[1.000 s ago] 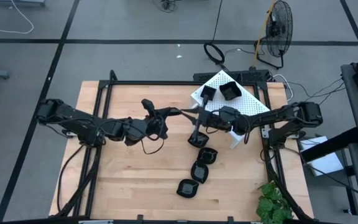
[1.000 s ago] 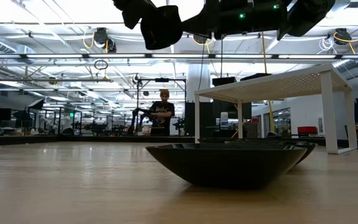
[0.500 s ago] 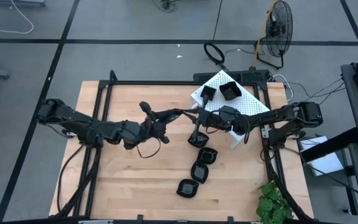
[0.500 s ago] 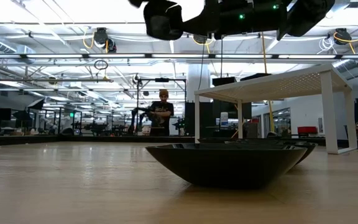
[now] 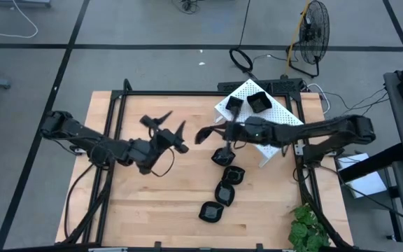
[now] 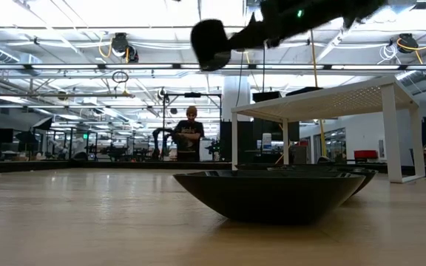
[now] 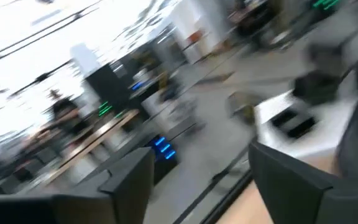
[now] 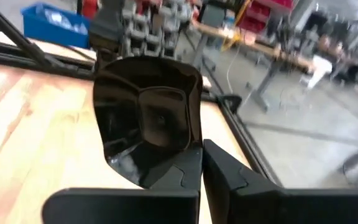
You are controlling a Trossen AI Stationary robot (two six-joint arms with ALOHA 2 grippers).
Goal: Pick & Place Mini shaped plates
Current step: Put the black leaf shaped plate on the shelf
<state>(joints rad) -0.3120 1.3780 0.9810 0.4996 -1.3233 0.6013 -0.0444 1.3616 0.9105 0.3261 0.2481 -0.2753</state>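
The right gripper (image 8: pixel 199 163) stood clamped on the rim of a mini shaped plate (image 8: pixel 149 119), holding it aloft over the table (image 5: pixel 138 203) — the plate stuck out beyond the fingertips, gripped at one edge only. Opposite it, well apart, the left gripper (image 5: pixel 165 126) stood wide and empty. Below the right gripper, four more plates (image 5: pixel 224 184) lay in a curved row; behind it, the white rack (image 5: pixel 275 115) carried two dark dishes (image 5: pixel 250 103). Judged risk: an edge hold on a glossy dish could slip or pivot during a fast swing, dropping the plate onto the row beneath.
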